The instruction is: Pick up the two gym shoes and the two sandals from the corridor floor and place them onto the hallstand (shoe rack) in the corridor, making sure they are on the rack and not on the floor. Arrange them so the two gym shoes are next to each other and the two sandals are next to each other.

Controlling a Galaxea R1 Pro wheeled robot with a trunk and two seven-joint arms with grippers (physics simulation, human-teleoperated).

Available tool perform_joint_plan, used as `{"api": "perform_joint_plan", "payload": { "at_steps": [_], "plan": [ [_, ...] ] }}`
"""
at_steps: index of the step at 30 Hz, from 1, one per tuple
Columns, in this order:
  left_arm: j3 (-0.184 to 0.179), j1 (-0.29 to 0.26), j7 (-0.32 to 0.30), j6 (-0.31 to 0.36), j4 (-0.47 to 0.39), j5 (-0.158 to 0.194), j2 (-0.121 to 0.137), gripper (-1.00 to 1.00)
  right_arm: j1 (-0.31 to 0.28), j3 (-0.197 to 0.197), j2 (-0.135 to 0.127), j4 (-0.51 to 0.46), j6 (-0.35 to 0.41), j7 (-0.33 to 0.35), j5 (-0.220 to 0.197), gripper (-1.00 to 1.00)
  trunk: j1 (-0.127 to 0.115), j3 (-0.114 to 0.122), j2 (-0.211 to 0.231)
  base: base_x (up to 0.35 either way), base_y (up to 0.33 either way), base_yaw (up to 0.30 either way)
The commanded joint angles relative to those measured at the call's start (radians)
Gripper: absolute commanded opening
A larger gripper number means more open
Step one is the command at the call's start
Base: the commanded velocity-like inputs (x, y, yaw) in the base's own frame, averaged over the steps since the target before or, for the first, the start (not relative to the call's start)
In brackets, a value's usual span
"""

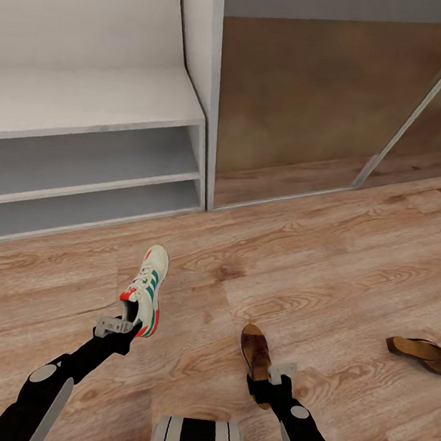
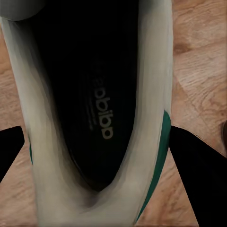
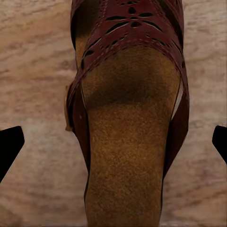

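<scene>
I'm at the start of this job as far as I can judge: nothing sits on the hallstand (image 1: 90, 101) yet, whose bench top and two open shelf rows run from about ten to eleven o'clock in my head view.

One gym shoe (image 1: 147, 289) lies on the corridor floor (image 1: 324, 272) at roughly seven o'clock, toe pointing toward the rack. My left gripper (image 1: 116, 325) is at its heel. In the left wrist view the shoe's dark insole (image 2: 94, 94) sits between the two black fingers (image 2: 198, 175), which are closed on either side of the heel, gripping it.

One sandal (image 1: 256, 353) lies at about five o'clock, with my right gripper (image 1: 279, 373) over its back end. The right wrist view shows its suede footbed (image 3: 127, 142) between fingers (image 3: 9, 144) spread wide, well clear of the sides.

A second sandal (image 1: 422, 354) lies near the edge at four o'clock, well apart from the first.

All placing is left: I judge the next step is closing on the sandal with my right gripper and lifting.
</scene>
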Motion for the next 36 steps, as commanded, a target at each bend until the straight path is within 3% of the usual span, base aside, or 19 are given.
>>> {"api": "perform_joint_plan", "payload": {
  "at_steps": [1, 8, 23, 28, 36],
  "plan": [
    [0.001, 0.0, -0.005, 0.01, -0.001, 0.012, 0.0, -1.0, 0.0, -0.005, 0.001, 0.0, -0.001, 0.005, 0.01, 1.0, 0.0, -0.006, -0.001, 0.0, 0.0, 0.0],
    [0.001, -0.001, -0.005, 0.011, -0.001, 0.012, 0.001, -1.0, 0.0, -0.005, 0.001, 0.0, -0.001, 0.005, 0.01, 1.0, 0.003, -0.043, -0.002, 0.0, 0.0, 0.0],
    [0.001, -0.001, -0.005, 0.01, -0.001, 0.012, 0.002, -1.0, 0.0, -0.005, 0.001, -0.002, -0.002, 0.005, 0.009, 1.0, 0.003, -0.049, -0.002, 0.0, 0.0, -0.045],
    [0.001, -0.001, -0.005, 0.011, -0.001, 0.012, 0.003, -1.0, 0.0, -0.005, 0.001, -0.002, -0.001, 0.005, 0.009, 1.0, 0.006, -0.072, -0.003, 0.0, 0.0, -0.005],
    [0.001, -0.001, -0.005, 0.01, -0.001, 0.012, 0.003, -1.0, 0.0, -0.005, 0.001, -0.002, -0.002, 0.005, 0.008, 1.0, 0.006, -0.077, -0.003, 0.0, 0.0, 0.0]
  ]
}}
